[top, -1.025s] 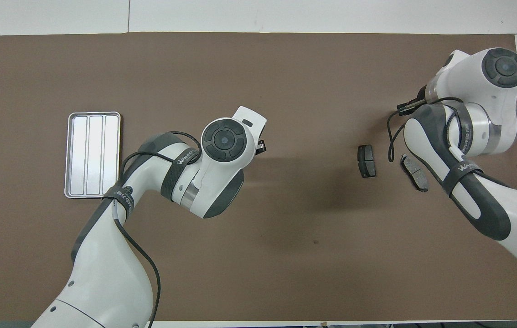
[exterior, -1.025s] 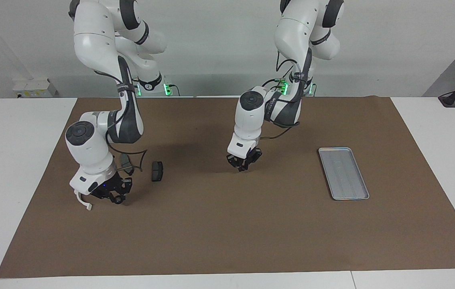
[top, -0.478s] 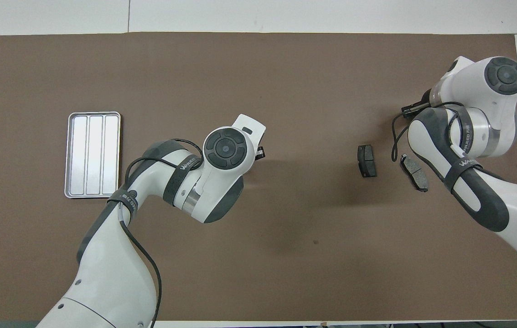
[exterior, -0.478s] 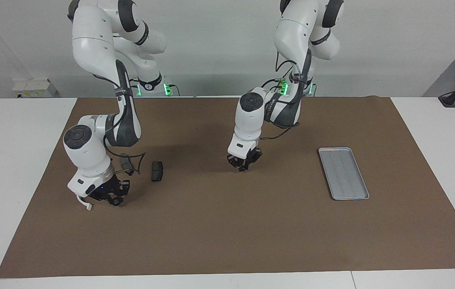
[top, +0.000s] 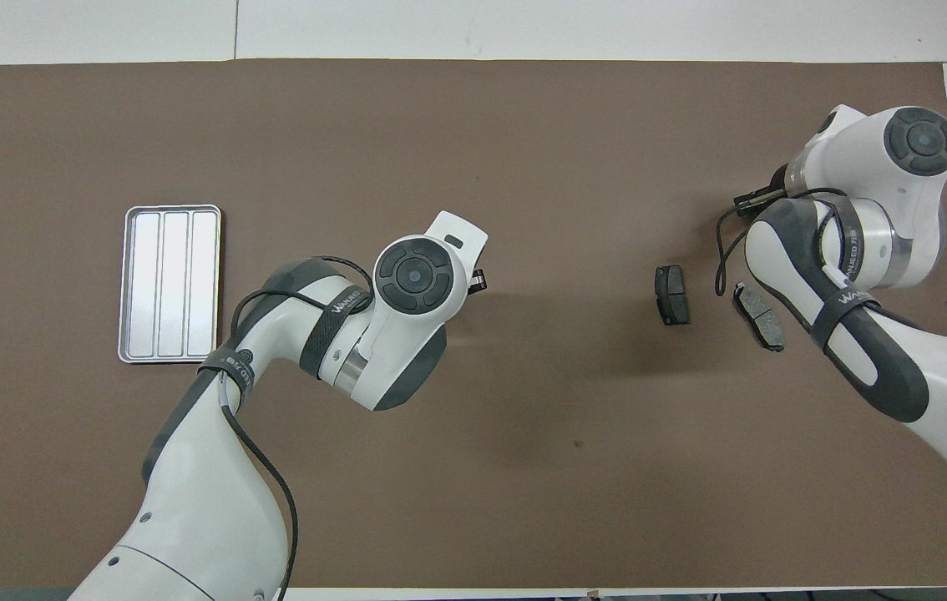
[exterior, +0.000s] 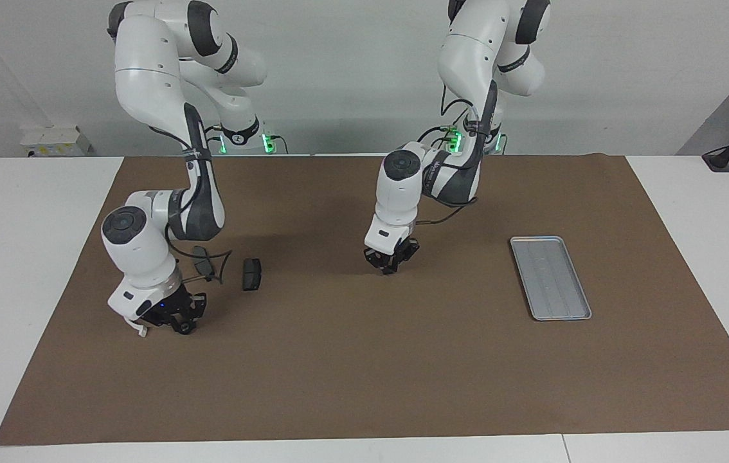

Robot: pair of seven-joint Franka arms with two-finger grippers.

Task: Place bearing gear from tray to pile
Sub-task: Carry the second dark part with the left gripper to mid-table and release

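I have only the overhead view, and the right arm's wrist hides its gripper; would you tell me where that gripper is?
Observer: The right gripper hangs low over the mat, close to the two plates.
Operator: Thank you. Is the white bracket anywhere? I cannot find it.
Observer: Yes, the bracket shows right beside that gripper, down at the mat; whether it is gripped I cannot tell.
Operator: And the left gripper?
Observer: The left gripper points down, low over bare mat at mid-table.
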